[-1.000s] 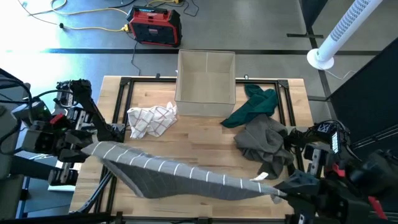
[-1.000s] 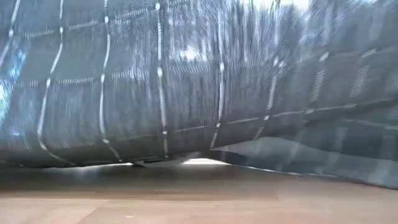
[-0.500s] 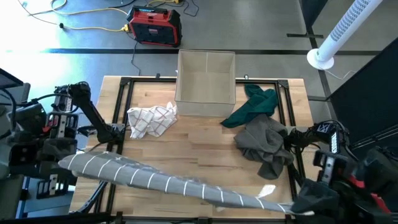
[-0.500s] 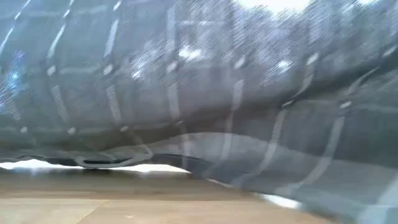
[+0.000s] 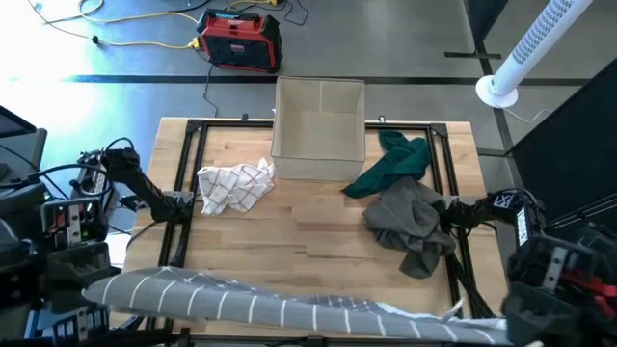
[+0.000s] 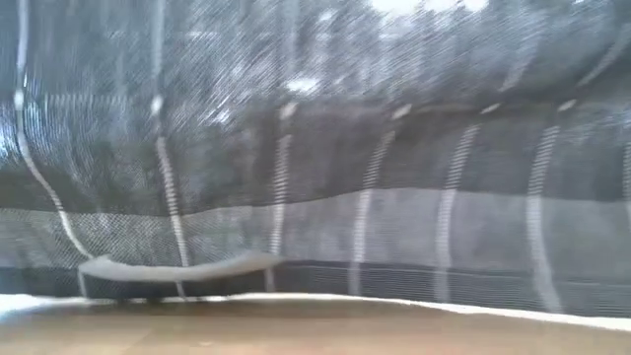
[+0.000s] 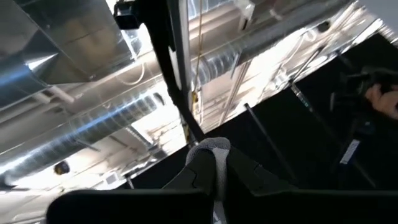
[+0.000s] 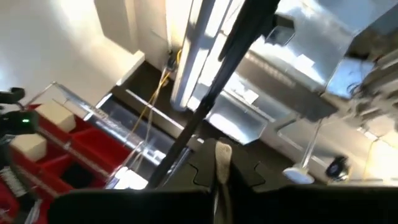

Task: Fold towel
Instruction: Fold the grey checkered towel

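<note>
We see the grey striped towel (image 5: 289, 308) stretched in a long band across the 6 o'clock edge of the counter (image 5: 308, 231) in the high view, running from approx. 8 o'clock to 5 o'clock; it's lifted off the wood, pulled between both arms. Left hand (image 7: 219, 167) is clamped together on one towel corner, w/ a small wad of grey cloth poking out between the fingers (image 7: 202, 171) in the left wrist view; that arm sits at 8 o'clock, off the counter's side. Right hand (image 8: 222, 163) is clamped together on the other corner, a thin edge of cloth pinched upright between its fingers (image 8: 245, 174); that arm is at 4–5 o'clock. Both wrist cams point up at ceiling ducts and lights. In the low view the towel fills nearly the whole frame, hanging like a curtain, w/ its lower hem just above the counter top.

Other stuff: a white checked cloth (image 5: 234, 185) at 10 o'clock; a dark green cloth (image 5: 393, 162) at 1 o'clock; a crumpled grey-brown cloth (image 5: 413, 226) at 3 o'clock, touching the green one; a beige bin (image 5: 319, 130) at 12 o'clock; a red-black box (image 5: 239, 40) on the floor beyond.
</note>
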### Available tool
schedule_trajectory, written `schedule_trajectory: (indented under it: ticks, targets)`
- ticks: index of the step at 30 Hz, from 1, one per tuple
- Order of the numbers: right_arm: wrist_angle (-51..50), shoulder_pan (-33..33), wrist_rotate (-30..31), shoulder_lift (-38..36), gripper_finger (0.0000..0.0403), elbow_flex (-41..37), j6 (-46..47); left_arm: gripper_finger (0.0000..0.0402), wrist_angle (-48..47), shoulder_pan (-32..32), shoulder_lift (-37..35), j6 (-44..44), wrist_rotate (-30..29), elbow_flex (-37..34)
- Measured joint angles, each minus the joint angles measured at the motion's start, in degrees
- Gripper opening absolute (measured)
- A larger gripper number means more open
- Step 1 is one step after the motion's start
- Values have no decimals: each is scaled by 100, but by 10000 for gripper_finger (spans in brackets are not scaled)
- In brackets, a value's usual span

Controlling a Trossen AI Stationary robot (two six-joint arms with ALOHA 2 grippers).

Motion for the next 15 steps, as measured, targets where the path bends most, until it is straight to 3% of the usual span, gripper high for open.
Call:
schedule_trajectory:
  ticks: [9,15]
  targets:
    - [306,224,-146,3,0,-1,-411,0,-154,-16,599,548,-388,1007]
    - [390,340,-77,3,0,-1,-591,0,-60,-22,733,478,-967,1140]
